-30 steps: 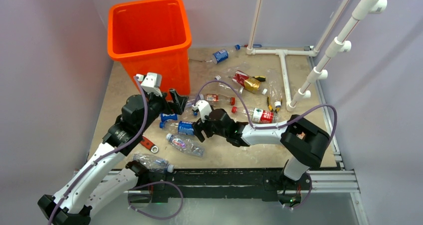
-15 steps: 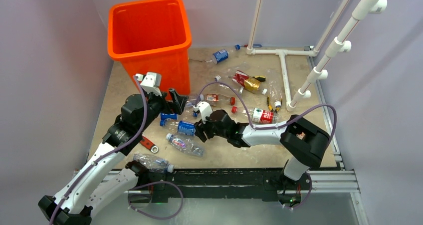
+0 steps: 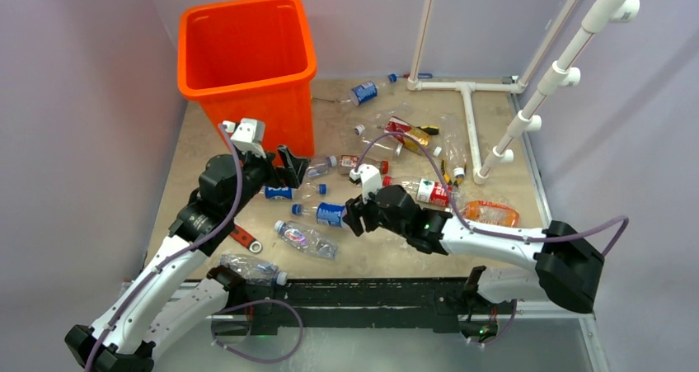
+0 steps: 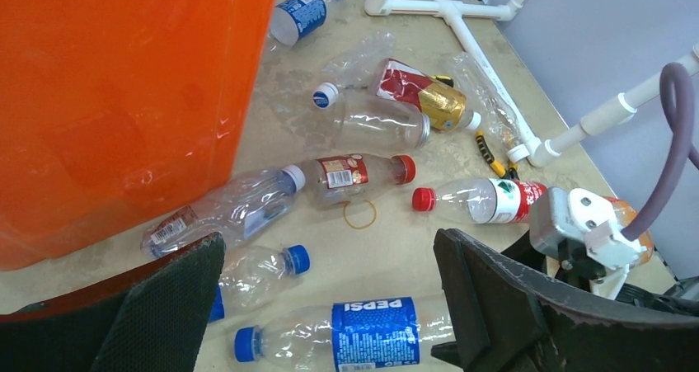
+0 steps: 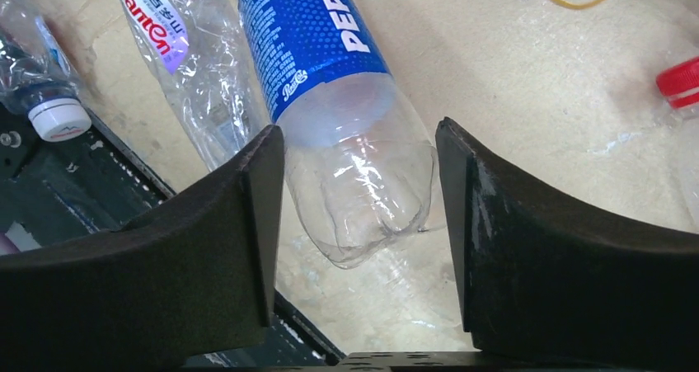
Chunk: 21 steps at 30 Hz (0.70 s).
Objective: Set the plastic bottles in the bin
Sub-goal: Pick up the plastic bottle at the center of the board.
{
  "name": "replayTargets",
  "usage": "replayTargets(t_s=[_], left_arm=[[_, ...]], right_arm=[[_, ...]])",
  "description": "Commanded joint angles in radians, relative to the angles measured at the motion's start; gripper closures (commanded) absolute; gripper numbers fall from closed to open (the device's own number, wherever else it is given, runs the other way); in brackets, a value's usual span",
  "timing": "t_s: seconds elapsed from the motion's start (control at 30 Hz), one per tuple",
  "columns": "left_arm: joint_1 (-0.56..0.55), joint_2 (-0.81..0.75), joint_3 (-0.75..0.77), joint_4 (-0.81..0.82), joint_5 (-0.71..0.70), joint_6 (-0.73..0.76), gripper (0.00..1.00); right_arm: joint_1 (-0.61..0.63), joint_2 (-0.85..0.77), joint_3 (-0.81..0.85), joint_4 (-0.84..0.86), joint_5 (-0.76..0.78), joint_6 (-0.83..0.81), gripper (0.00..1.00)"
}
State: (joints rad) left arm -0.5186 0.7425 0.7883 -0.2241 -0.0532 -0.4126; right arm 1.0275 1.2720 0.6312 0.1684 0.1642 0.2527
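Observation:
The orange bin (image 3: 274,116) stands at the back left, and its wall (image 4: 115,100) fills the left of the left wrist view. Several plastic bottles lie scattered on the table. My right gripper (image 3: 353,217) (image 5: 360,141) is open around the clear base of a Pepsi bottle (image 3: 330,215) (image 5: 309,34) (image 4: 375,332) that lies on its side. My left gripper (image 3: 293,164) (image 4: 330,240) hangs open by the bin's front right corner, above a small blue-capped bottle (image 4: 255,273). It holds nothing. A red-label bottle (image 3: 429,192) and an orange-tinted one (image 3: 488,214) lie to the right.
A crushed bottle (image 3: 305,238) (image 5: 177,50) lies just in front of the Pepsi bottle, and another (image 3: 251,269) lies by the black front rail (image 3: 371,294). A red-handled wrench (image 3: 243,237) lies at the front left. A white pipe frame (image 3: 470,116) and a yellow-black screwdriver (image 4: 492,159) are at the right.
My right gripper's jaws have narrowed around the Pepsi bottle's base, and the arm has swung right, moving the bottle a little rightward. The left arm has not moved.

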Motion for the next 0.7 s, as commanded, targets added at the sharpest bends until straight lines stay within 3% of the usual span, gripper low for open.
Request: replayTargets(t_s=[0.0, 0.13, 0.37, 0.67], left_arm=[[0.013, 0.007, -0.009, 0.046, 0.032, -0.028, 0.02], [0.014, 0.010, -0.008, 0.048, 0.035, -0.031, 0.02], [0.017, 0.009, -0.009, 0.045, 0.041, -0.033, 0.02], [0.017, 0.003, -0.009, 0.042, 0.046, -0.035, 0.02]], right_arm=[[0.003, -0.047, 0.002, -0.110, 0.001, 0.071, 0.28], [0.003, -0.043, 0.048, -0.166, -0.002, 0.061, 0.13], [0.018, 0.088, 0.202, -0.280, 0.006, -0.011, 0.02], [0.071, 0.276, 0.321, -0.422, 0.045, -0.071, 0.02]])
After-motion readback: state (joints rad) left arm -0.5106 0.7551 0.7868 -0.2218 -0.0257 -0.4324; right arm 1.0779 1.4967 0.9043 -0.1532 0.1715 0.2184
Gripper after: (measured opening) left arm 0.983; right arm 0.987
